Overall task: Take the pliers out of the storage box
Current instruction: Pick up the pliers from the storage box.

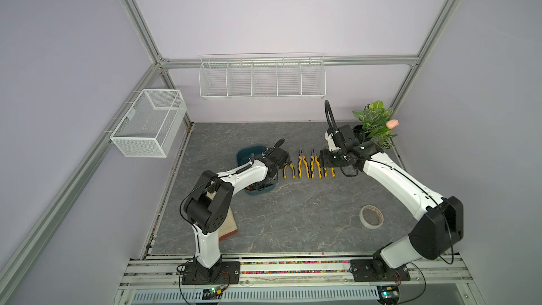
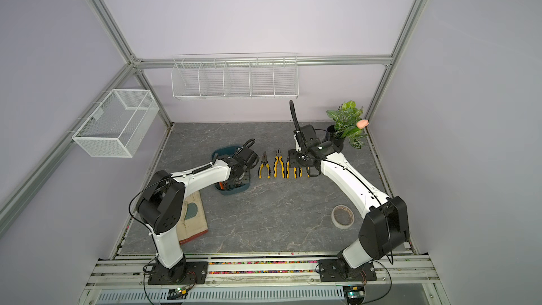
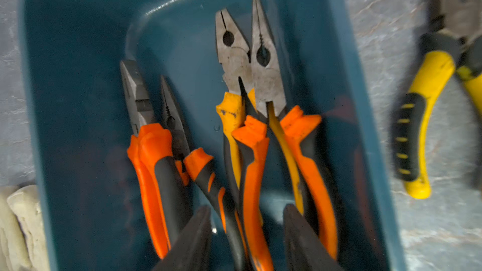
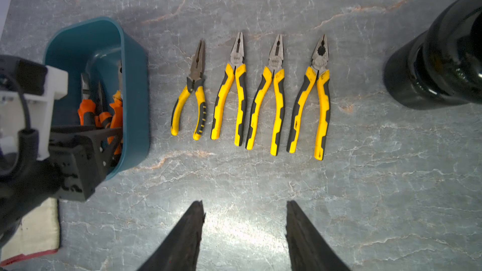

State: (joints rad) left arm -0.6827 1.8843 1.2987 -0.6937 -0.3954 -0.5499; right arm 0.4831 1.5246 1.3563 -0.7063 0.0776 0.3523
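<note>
**Four pliers out, four in the box**

In the teal box (image 3: 78, 48): three orange pliers (image 3: 250, 165) and one yellow, noses all one way. Down inside it too: the left fingers (image 3: 193, 243), apart on each side of orange handles, not pinching. Out on the table (image 4: 365, 178), in a row beside the box: four yellow pliers (image 4: 277, 57). Above bare table: the right fingers (image 4: 182, 243), spread wide, holding nothing.
</note>
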